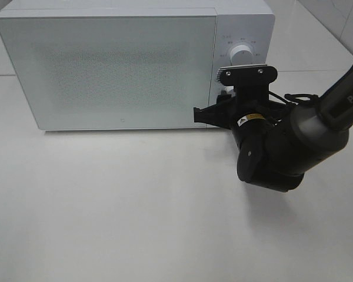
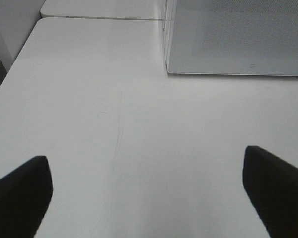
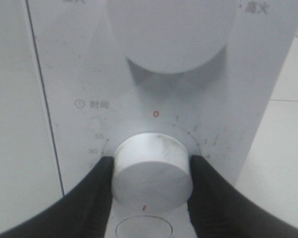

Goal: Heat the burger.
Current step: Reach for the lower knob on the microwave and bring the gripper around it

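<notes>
On the microwave (image 3: 268, 99) control panel, a red "0" stands at the top of the scale around the lower knob (image 3: 153, 168). Small grey numbers 1, 2 and 3 run clockwise from it, and 35 and 30 can be read on the other side. A small clock sign with the characters 时间 is printed by that scale. The characters 高火 stand near the upper knob (image 3: 171, 34). White letters "PIPE" run along the right arm (image 1: 335, 108), cut off by the picture edge. Its wrist bears a curved yellow band.
</notes>
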`<state>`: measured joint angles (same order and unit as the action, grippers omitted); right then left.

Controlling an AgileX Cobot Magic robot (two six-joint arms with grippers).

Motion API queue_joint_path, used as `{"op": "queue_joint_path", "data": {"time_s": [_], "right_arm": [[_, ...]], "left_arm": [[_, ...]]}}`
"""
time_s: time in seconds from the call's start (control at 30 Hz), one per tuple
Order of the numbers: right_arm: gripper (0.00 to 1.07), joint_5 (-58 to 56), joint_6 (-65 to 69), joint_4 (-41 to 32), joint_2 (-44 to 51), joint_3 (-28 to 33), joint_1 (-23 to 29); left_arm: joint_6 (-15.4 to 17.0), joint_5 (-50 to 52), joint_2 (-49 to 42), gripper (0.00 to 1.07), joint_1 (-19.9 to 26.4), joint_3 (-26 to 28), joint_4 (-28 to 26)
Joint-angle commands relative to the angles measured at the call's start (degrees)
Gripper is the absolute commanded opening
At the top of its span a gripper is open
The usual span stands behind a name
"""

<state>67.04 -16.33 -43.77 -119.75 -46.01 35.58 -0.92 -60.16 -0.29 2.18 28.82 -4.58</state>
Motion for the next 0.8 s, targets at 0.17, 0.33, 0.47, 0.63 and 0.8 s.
{"op": "queue_joint_path", "data": {"time_s": [0.17,0.33,0.47,0.63,0.8], "right_arm": [[0.06,4.1,-0.9,1.9,0.2,-1.0,-0.6],[0.05,4.6,7.8,6.0,0.3,-1.0,-0.6],[0.02,4.6,17.9,8.9,0.3,-1.0,-0.7],[0.01,4.6,33.5,12.6,0.3,-1.0,-0.7],[0.01,5.9,51.8,16.0,0.3,-1.0,-0.7]], "left_arm": [[-0.1,0.7,-1.1,0.96,0.2,-0.2,0.2],[-0.1,0.7,-1.1,0.96,0.2,-0.2,0.2],[-0.1,0.7,-1.1,0.96,0.2,-0.2,0.2],[-0.1,0.7,-1.1,0.96,0.2,-0.2,0.2],[-0.1,0.7,-1.1,0.96,0.2,-0.2,0.2]]}}
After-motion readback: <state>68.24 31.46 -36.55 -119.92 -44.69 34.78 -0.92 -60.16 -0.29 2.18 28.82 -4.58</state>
